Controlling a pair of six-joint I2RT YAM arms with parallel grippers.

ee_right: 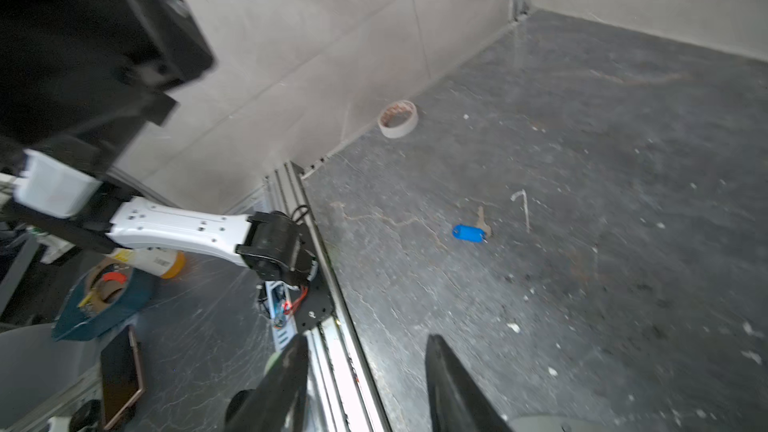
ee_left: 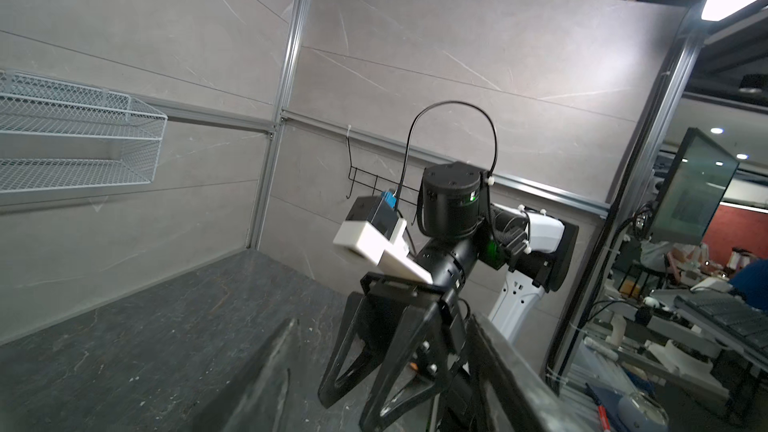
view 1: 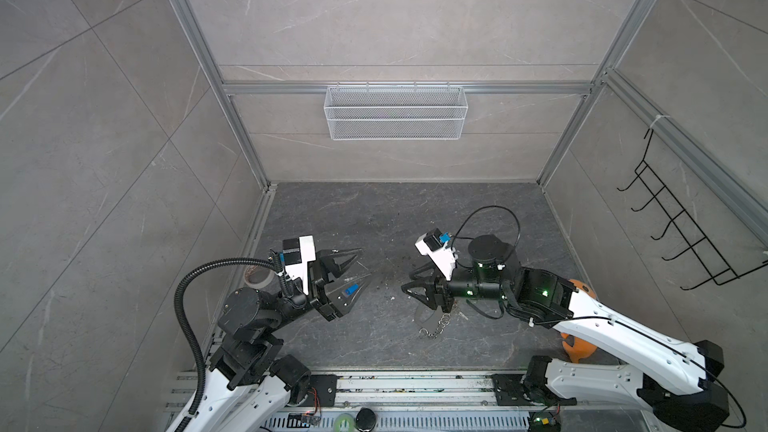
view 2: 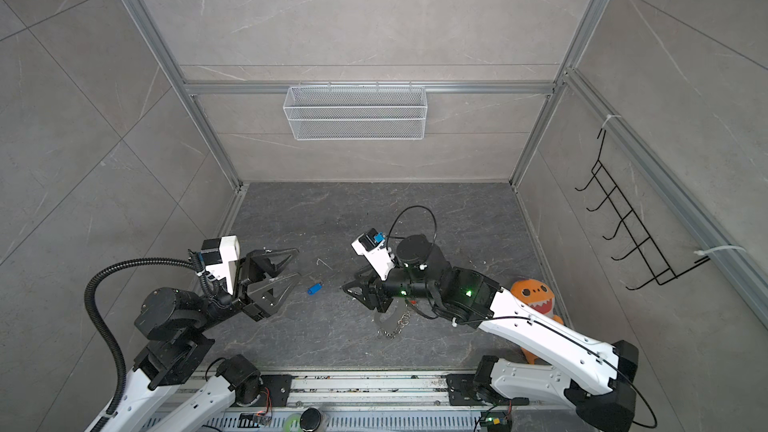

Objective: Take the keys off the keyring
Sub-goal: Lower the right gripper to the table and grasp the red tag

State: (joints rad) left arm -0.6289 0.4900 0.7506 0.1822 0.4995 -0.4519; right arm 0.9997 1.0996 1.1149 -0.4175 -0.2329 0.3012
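keyring (view 1: 434, 329): we see its ring chain and grey tag lying flat on the worktop (view 1: 374, 218), nearer the front rail (view 1: 415, 384) than the back wall.
blue key (view 2: 315, 288): off the keyring, flat on the worktop well to the left of it, apart from both hands.
right hand (view 1: 407, 281): just beside the keyring and partly over its tag in both top views. Its jaws stand partway apart with nothing between them.
left hand (view 2: 298, 261): left of the keyring, beyond the blue key, jaws spread wide and empty.
tape roll (ee_right: 397, 130): far left of the keyring, at the foot of the left wall.
orange toy (view 2: 536, 295): right of the keyring, against the right wall.
open room: behind the keyring we find the worktop open up to the back wall, where a wire basket (view 1: 395, 114) hangs.
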